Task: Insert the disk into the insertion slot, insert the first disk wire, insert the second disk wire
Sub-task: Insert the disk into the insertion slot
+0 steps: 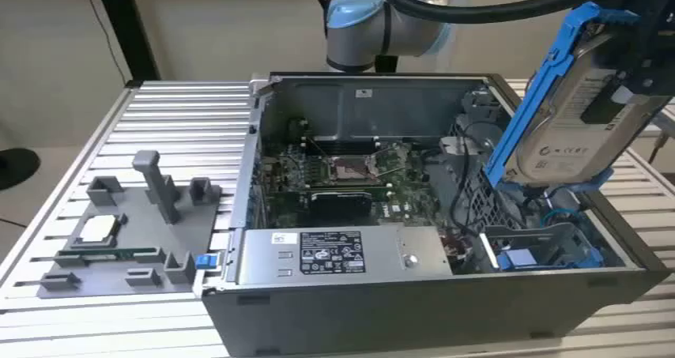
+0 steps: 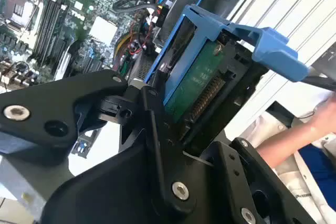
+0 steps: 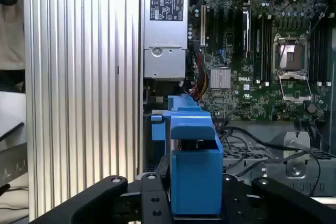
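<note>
The hand (image 3: 195, 203) is clamped on the disk (image 1: 575, 121), held on edge and tilted, well above the slot (image 1: 538, 251) inside the case (image 1: 422, 310). Lowered at that tilt, I reckon its blue frame could jam on the slot's rails or snag the loose cables (image 3: 252, 139) nearby.

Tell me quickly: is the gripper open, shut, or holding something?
Gripper: jaws closed on the disk, which it holds tilted in the air over the open computer case, not yet in the insertion slot.
</note>
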You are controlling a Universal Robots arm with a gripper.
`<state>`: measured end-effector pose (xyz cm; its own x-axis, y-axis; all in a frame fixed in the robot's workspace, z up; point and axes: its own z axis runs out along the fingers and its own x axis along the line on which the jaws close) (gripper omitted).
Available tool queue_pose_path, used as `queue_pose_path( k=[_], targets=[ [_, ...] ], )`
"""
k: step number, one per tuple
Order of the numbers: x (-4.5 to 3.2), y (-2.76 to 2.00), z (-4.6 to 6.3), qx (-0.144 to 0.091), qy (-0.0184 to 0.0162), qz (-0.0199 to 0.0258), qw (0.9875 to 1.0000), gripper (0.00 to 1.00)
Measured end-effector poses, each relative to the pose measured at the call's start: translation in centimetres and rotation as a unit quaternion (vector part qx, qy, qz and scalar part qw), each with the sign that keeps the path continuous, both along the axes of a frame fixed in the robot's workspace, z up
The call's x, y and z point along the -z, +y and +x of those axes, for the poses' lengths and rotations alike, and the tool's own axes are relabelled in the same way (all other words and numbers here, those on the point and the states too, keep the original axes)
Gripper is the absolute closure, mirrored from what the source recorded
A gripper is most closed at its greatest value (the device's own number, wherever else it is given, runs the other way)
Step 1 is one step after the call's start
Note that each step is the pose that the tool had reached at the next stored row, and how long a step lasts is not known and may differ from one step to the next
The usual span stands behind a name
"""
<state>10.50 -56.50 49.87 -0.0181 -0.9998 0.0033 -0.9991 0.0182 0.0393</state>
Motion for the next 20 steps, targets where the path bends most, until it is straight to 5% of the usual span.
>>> queue_pose_path(
  k=[20],
  targets=[
    [0.85, -0.09, 0.17, 0.000, -0.0001, 0.0005, 1.0000, 1.00]
  ],
)
